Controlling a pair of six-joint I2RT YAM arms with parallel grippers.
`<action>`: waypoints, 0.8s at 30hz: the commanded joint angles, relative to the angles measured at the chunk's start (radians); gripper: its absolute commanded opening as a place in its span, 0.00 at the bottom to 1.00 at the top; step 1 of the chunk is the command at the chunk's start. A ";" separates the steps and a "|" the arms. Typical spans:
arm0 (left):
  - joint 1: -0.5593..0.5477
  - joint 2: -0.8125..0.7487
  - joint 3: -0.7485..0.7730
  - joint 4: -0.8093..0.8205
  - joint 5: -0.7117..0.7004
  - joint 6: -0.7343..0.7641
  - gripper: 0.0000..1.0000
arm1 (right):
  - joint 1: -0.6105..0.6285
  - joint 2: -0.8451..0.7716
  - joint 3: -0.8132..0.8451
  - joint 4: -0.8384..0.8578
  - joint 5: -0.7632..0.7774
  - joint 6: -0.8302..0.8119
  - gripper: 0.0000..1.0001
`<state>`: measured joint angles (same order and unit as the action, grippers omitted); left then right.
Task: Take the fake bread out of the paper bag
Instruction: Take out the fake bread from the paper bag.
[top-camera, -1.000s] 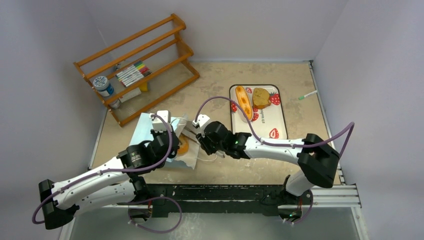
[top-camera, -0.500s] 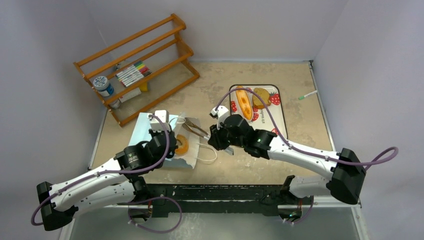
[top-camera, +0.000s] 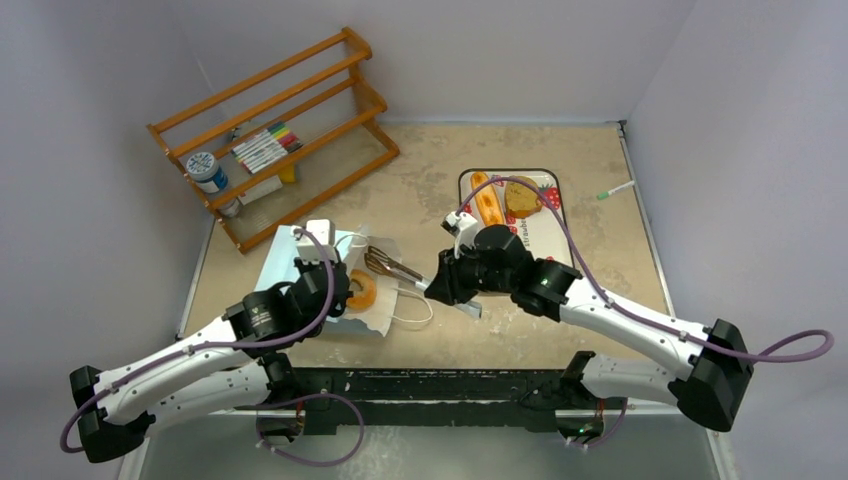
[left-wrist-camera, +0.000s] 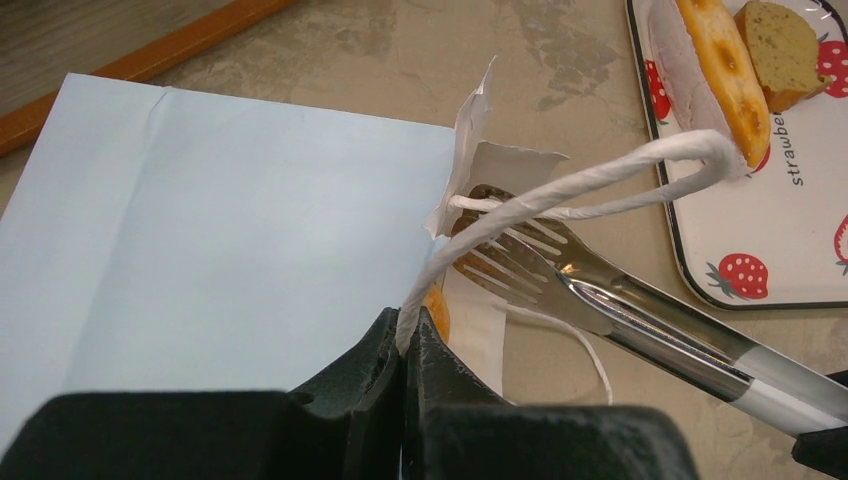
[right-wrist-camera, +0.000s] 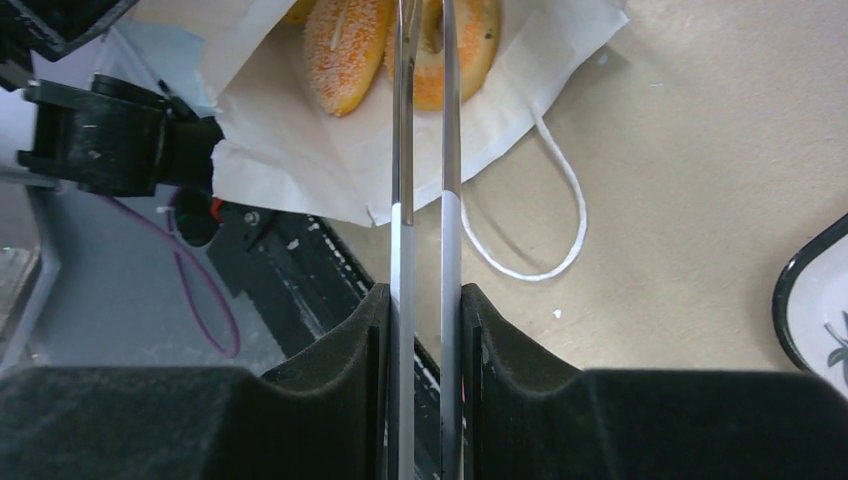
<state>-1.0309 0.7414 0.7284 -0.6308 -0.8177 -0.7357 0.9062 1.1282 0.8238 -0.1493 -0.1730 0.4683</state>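
The light blue paper bag (top-camera: 300, 262) lies flat with its white mouth open to the right. My left gripper (top-camera: 343, 292) is shut on its white string handle (left-wrist-camera: 560, 185) and holds the mouth up. A ring donut (top-camera: 362, 290) and a sugared orange piece (right-wrist-camera: 345, 50) lie inside the mouth. My right gripper (top-camera: 447, 283) is shut on metal tongs (top-camera: 400, 270). Their slotted tips sit at the bag mouth with nothing between them. A long loaf (top-camera: 487, 203) and a brown slice (top-camera: 521, 197) lie on the strawberry-print tray (top-camera: 555, 262).
A wooden rack (top-camera: 275, 135) with markers and a jar stands at the back left. A pen (top-camera: 617, 190) lies near the right wall. The bag's second handle loop (top-camera: 412, 312) lies on the table in front of the mouth.
My right arm has drawn back to the right, pulling the tongs out of the bag to its mouth. The donut stays in the bag. The left gripper keeps hold of the handle.
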 joint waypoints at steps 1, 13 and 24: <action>-0.003 -0.039 0.048 -0.023 -0.031 0.022 0.00 | -0.030 -0.046 -0.002 0.022 -0.110 0.063 0.29; -0.003 -0.036 0.034 -0.011 -0.014 0.032 0.00 | -0.086 -0.086 -0.068 0.039 -0.220 0.118 0.28; -0.003 -0.058 0.041 -0.019 -0.009 0.041 0.00 | -0.169 -0.063 -0.135 0.072 -0.401 0.147 0.31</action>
<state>-1.0309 0.7040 0.7292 -0.6613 -0.8146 -0.7136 0.7822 1.0641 0.7265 -0.1528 -0.4469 0.5827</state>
